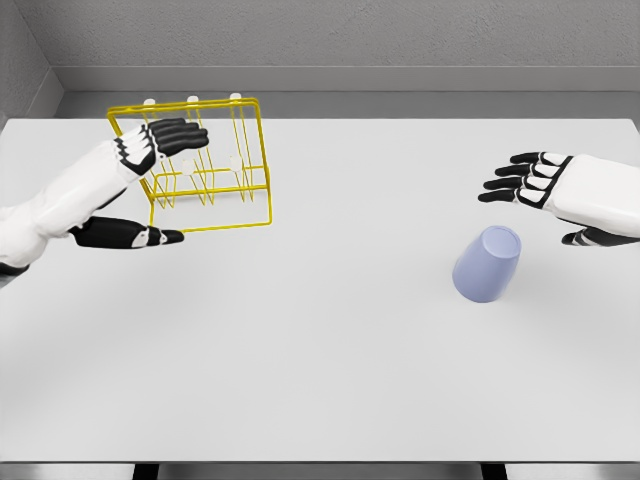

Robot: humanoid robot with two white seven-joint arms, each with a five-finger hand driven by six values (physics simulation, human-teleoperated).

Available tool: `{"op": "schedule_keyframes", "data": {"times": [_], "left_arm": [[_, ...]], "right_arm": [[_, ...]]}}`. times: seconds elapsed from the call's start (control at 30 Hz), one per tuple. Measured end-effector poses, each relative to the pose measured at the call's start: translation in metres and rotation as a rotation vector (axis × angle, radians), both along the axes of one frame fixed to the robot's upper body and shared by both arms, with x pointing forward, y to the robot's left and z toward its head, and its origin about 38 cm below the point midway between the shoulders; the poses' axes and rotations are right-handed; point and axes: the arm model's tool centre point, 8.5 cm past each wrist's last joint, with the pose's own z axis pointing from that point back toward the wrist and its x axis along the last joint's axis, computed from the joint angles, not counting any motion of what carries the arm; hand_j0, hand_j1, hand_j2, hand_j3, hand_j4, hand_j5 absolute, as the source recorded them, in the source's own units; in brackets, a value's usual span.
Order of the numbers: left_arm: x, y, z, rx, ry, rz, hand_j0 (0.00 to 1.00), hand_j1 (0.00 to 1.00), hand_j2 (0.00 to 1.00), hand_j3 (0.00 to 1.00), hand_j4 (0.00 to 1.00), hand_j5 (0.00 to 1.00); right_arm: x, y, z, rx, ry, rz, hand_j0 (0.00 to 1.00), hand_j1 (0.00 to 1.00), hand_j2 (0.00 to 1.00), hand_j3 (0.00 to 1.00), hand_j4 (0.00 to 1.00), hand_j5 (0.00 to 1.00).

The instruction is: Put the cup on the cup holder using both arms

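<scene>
- On the right half of the counter (320,400) I see the cup (488,263), lavender, upside down and standing, its closed base up toward the camera, its mouth down on the counter.
- Just beyond it, far and right, hangs the right robot hand (545,195), fingers spread, holding nothing, not touching the cup.
- From that hand, the cup lies near and a little left; I judge this the relation my next move turns on, a short reach down and toward me.
- The cup's long axis stands vertical, so I expect a side grasp around the wall to suit better than one from above.
- Of the two hands, the right is plainly nearer to the cup; the left is well apart from it, across the counter.
- At the far left sits the holder (205,165), a yellow wire rack with white-tipped pegs.
- The left robot hand (150,185) is at the holder's left edge, fingers across the wire frame and thumb stretched out below; I cannot tell whether it truly clamps the wire or merely rests against it.
- Count: one cup, one holder, two hands; I make out three white peg tips along the top of the rack.
</scene>
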Motion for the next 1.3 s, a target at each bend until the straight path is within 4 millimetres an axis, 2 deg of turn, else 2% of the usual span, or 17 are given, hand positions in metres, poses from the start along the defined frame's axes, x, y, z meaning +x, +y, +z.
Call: {"op": "schedule_keyframes", "data": {"times": [0.4, 0.43, 0.53, 0.67, 0.8, 0.93, 1.07, 1.3], "left_arm": [[-0.001, 0.0, -0.003, 0.002, 0.008, 0.0, 1.0, 1.0, 1.0, 1.0, 1.0, 1.0], [-0.001, 0.0, -0.003, 0.002, 0.008, 0.001, 1.0, 1.0, 1.0, 1.0, 1.0, 1.0], [-0.001, 0.001, -0.003, 0.003, 0.008, 0.002, 1.0, 1.0, 1.0, 1.0, 1.0, 1.0], [-0.001, 0.001, -0.002, 0.003, 0.006, 0.003, 1.0, 1.0, 1.0, 1.0, 1.0, 1.0], [-0.002, 0.001, -0.005, 0.003, 0.013, 0.003, 1.0, 1.0, 1.0, 1.0, 1.0, 1.0], [-0.004, 0.001, -0.011, 0.005, 0.03, 0.002, 1.0, 1.0, 1.0, 1.0, 1.0, 1.0], [-0.009, 0.0, -0.023, -0.002, 0.065, 0.002, 1.0, 1.0, 1.0, 1.0, 1.0, 1.0], [-0.012, -0.009, -0.032, -0.032, 0.084, -0.011, 1.0, 1.0, 1.0, 1.0, 1.0, 1.0]], "right_arm": [[0.001, 0.003, -0.001, 0.01, -0.005, 0.006, 1.0, 1.0, 1.0, 1.0, 1.0, 1.0], [0.003, 0.004, 0.005, -0.005, -0.024, 0.008, 1.0, 1.0, 1.0, 1.0, 1.0, 1.0], [0.009, 0.01, 0.006, -0.066, -0.018, 0.019, 1.0, 1.0, 1.0, 1.0, 1.0, 1.0], [0.019, 0.027, 0.005, -0.146, 0.007, 0.048, 1.0, 1.0, 1.0, 1.0, 1.0, 1.0], [0.024, 0.035, -0.019, -0.207, 0.08, 0.06, 1.0, 1.0, 1.0, 1.0, 1.0, 1.0], [0.027, 0.03, -0.039, -0.24, 0.143, 0.044, 1.0, 1.0, 1.0, 1.0, 1.0, 1.0], [0.029, 0.027, -0.048, -0.251, 0.166, 0.033, 1.0, 1.0, 1.0, 1.0, 1.0, 1.0], [0.034, 0.025, -0.057, -0.258, 0.179, 0.017, 1.0, 1.0, 1.0, 1.0, 1.0, 1.0]]}}
